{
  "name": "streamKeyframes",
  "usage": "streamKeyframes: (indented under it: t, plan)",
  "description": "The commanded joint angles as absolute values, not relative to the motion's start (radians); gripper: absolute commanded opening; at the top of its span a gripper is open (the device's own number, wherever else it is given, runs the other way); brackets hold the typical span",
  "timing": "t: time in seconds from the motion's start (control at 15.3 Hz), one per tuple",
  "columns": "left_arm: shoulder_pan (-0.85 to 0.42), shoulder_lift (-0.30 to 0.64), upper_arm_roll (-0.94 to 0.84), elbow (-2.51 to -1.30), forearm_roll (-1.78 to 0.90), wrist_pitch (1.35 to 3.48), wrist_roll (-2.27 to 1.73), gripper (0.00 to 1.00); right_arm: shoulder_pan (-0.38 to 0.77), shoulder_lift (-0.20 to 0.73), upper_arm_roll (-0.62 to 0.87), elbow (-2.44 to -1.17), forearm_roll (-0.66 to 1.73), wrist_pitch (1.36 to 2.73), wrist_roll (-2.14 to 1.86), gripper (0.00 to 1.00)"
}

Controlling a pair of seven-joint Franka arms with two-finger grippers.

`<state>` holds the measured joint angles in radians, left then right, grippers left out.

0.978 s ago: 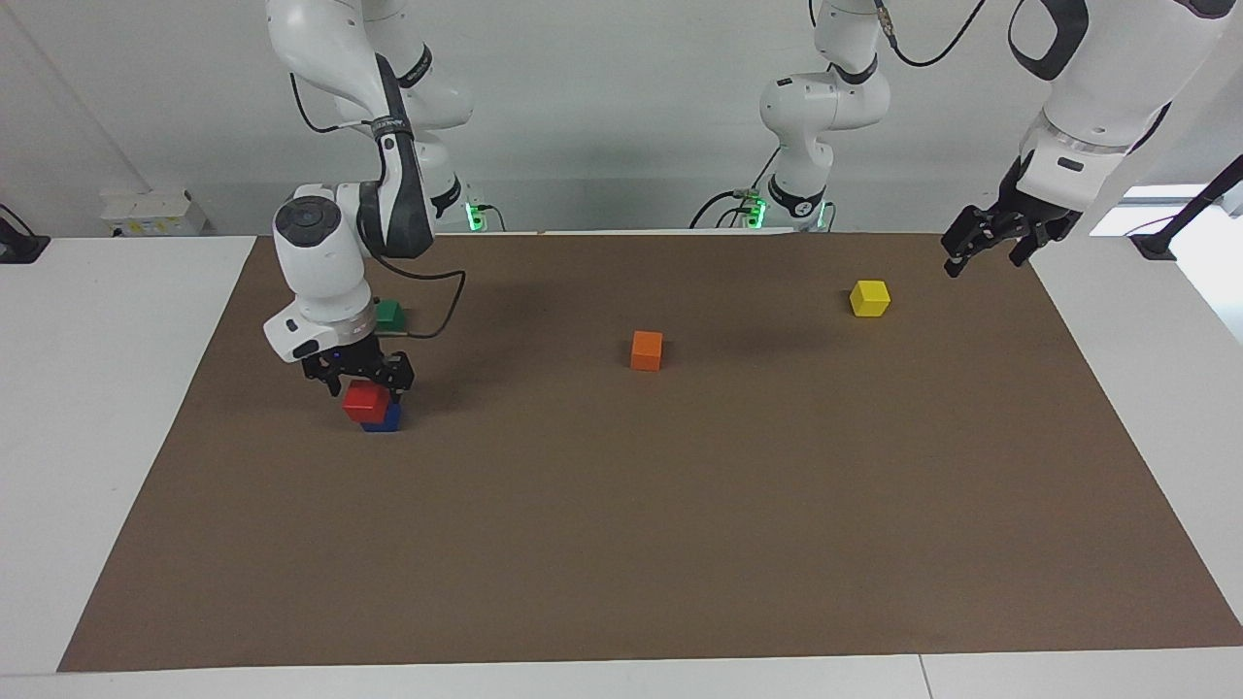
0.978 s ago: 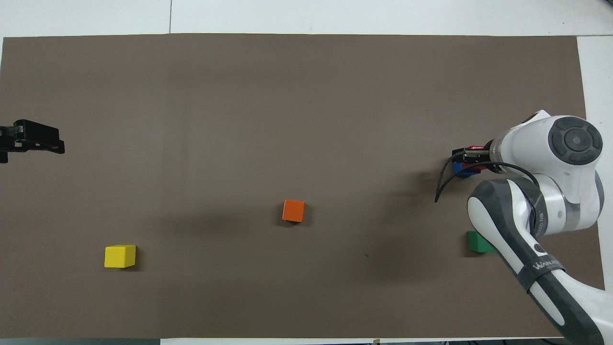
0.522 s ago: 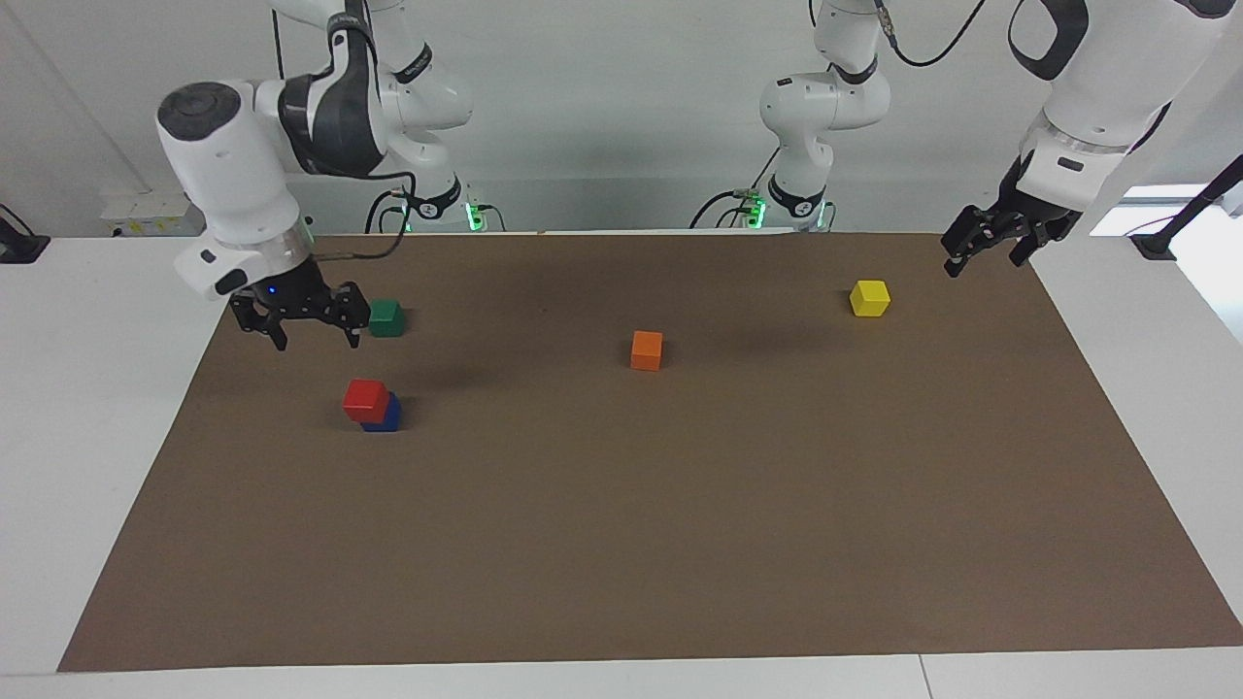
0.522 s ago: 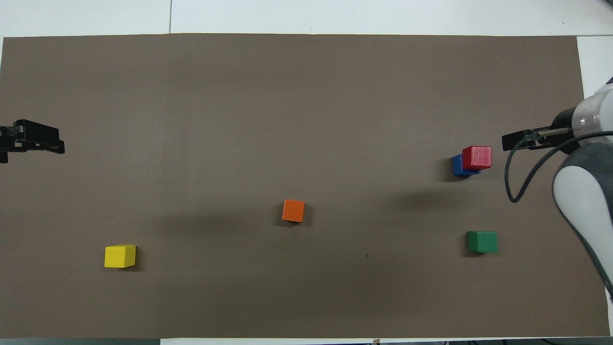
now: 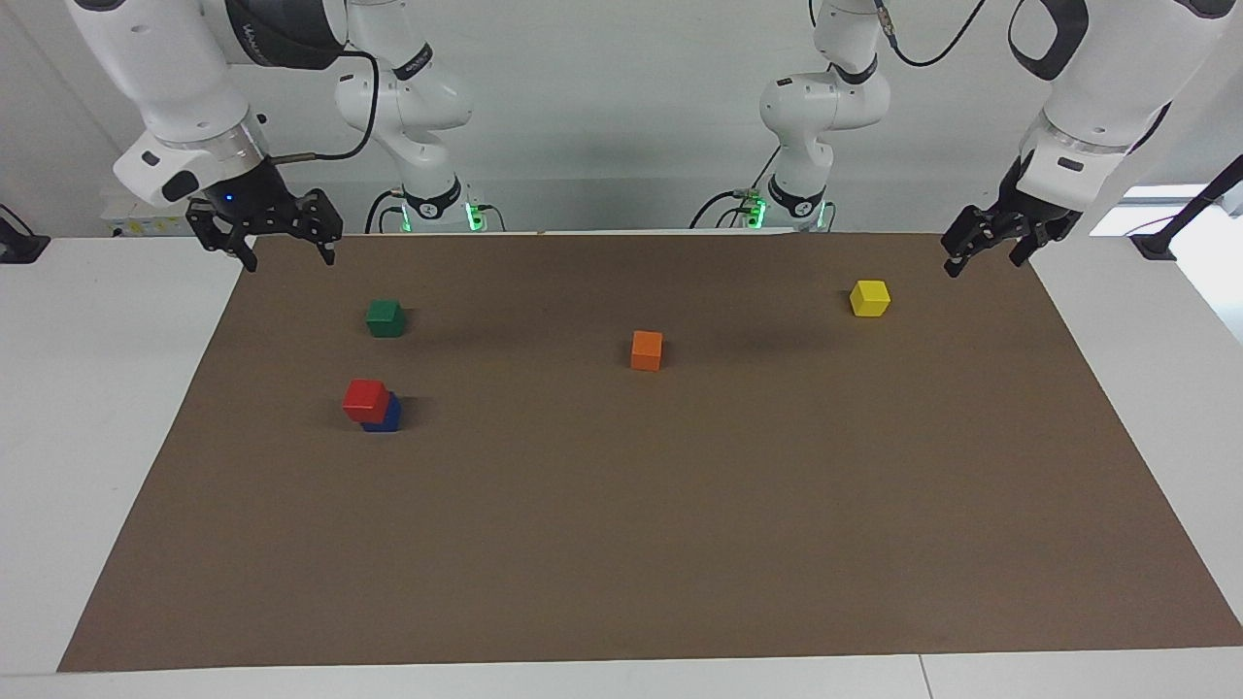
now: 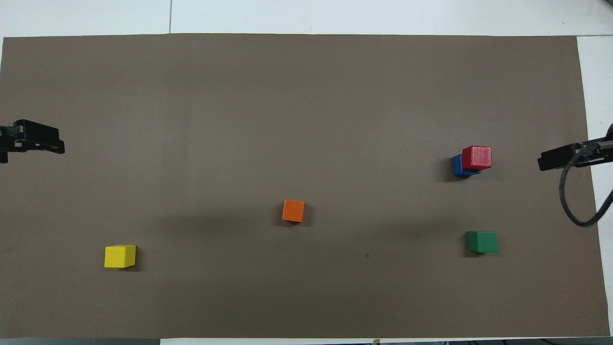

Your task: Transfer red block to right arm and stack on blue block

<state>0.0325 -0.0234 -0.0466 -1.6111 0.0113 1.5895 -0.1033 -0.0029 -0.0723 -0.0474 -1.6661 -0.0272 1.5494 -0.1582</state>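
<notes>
Red block (image 5: 366, 399) sits on blue block (image 5: 386, 416); right end effector (image 5: 282, 244) has lifted away, empty, fingers spread.

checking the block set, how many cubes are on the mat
5. Red block on the blue block, green cube nearer the robots, all toward the right arm's end; orange cube mid-mat; yellow cube toward the left arm's end. None looks hidden.
</notes>
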Motion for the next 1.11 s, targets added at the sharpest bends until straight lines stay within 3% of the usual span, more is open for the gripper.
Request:
streamKeyframes:
  t: [0.0,0.2,1.04]
  plan:
    - [0.029,-0.051,-0.040,-1.640,-0.002,1.589,-0.098,1.00,-0.032,-0.020,-0.044,-1.565,0.000,1.480,-0.192,1.00]
    - [0.029,-0.051,-0.040,-1.640,-0.002,1.589,-0.098,1.00,-0.031,0.000,-0.048,-1.534,-0.020,1.427,-0.189,1.00]
    - [0.029,-0.051,-0.040,-1.640,-0.002,1.589,-0.098,1.00,-0.035,0.008,-0.066,-1.531,-0.023,1.428,-0.183,1.00]
